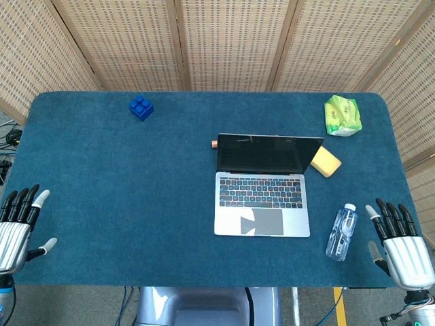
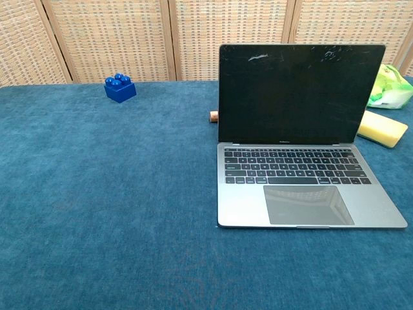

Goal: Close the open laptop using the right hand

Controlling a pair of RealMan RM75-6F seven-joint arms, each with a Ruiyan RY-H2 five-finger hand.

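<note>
held palm-down above the near right corner of the table (image 1: 102, 170), the right hand (image 1: 401, 244) holds nothing and its fingers are spread and straight; its wrist is cut off by the lower edge of the head view. the left hand (image 1: 17, 227) is held the same way above the near left edge, fingers apart and empty, with its arm cut off at the corner. neither hand shows in the chest view.

just left of the right hand lies one clear water bottle (image 1: 341, 232) on its side, apart from the hand. left of the bottle sits the one laptop (image 1: 262, 204), open, near the middle-right of the table, its dark screen upright and facing the robot, keyboard and trackpad showing. its right front corner runs to the edge of the chest view.

one yellow sponge (image 1: 325, 161) sits just beside the screen's right edge; whether they touch i cannot tell. one small copper-coloured thing (image 1: 213, 143) peeks from behind the screen's left edge, too small to make out. one green packet (image 1: 342, 115) lies at the far right corner, cut off in the chest view. one blue toy brick (image 1: 141, 107) sits at the far left, well apart from everything.
</note>
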